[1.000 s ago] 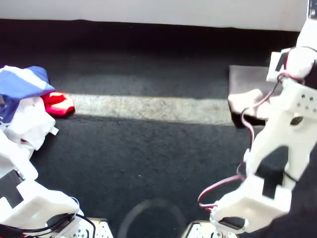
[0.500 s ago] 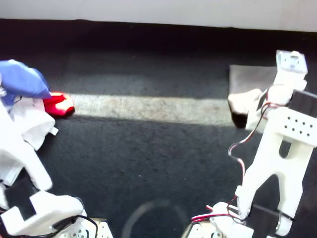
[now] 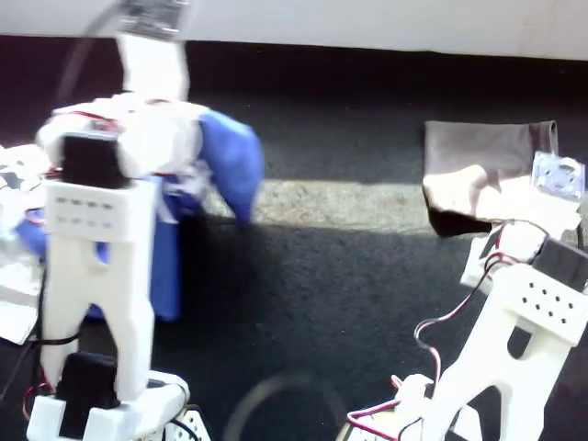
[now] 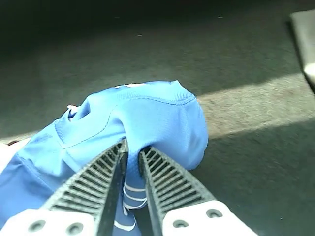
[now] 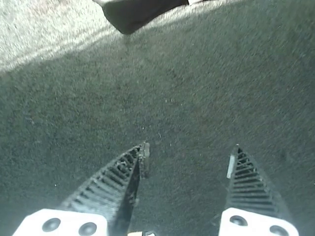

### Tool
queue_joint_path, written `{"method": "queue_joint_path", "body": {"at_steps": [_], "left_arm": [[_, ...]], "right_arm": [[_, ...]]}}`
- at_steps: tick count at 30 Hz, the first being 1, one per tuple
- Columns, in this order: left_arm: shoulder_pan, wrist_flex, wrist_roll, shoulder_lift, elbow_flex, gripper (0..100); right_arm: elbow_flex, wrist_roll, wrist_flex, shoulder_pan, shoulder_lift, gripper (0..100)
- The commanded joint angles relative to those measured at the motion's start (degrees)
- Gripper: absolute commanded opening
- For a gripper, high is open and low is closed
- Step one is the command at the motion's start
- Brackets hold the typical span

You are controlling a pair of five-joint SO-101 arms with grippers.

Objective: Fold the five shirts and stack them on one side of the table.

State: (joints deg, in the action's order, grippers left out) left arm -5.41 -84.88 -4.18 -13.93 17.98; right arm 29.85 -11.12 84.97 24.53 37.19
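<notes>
The left gripper (image 4: 132, 145) is closed almost fully, its two ribbed fingers (image 4: 165, 177) pinching a fold of the blue shirt (image 4: 152, 115) between them. The cloth bulges up and over the fingertips, and a striped bit of it shows in the narrow gap lower down. In the high view the left arm (image 3: 101, 239) stands raised over the left part of the table (image 3: 322, 303), and the blue shirt (image 3: 230, 165) hangs from it, one lobe swelling toward the middle and the rest drooping beside the arm. Whether its lower end touches the table cannot be told. White cloth (image 3: 14, 276) lies at the left edge, just behind the arm.

The right gripper (image 5: 190, 147) is wide open and holds nothing, with only bare dark table between its fingers. A dark cloth corner (image 5: 130, 17) lies ahead of the fingertips, well apart from them. In the high view the right arm (image 3: 533, 312) stands at the near right corner. Beyond it a folded shirt (image 3: 487, 152), grey-brown, lies flat by the right edge, its near part pale in the sun. A sunlit strip (image 3: 340, 202) runs across the table from the blue shirt to the folded shirt.
</notes>
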Motion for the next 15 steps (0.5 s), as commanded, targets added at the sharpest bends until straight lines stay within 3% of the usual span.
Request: {"method": "queue_joint_path", "body": {"at_steps": [1,6,9,12,15], "left_arm": [[-10.2,-0.1,1.8,0.0,-1.0,1],[-17.9,-0.1,1.8,8.2,-3.7,2],[-20.3,-0.6,1.8,12.6,-3.5,10],[-20.4,-0.6,1.8,12.9,-3.4,18],[-16.8,-1.1,1.8,10.3,-2.3,19]], "right_arm": [[2.3,0.0,-0.9,0.4,3.1,25.5],[2.5,0.0,-0.9,0.4,3.5,25.5],[2.6,0.0,-0.9,-0.9,3.4,25.5],[3.0,0.1,-0.8,-3.4,2.9,25.5],[3.0,0.3,-0.8,-5.9,2.9,25.5]]}}
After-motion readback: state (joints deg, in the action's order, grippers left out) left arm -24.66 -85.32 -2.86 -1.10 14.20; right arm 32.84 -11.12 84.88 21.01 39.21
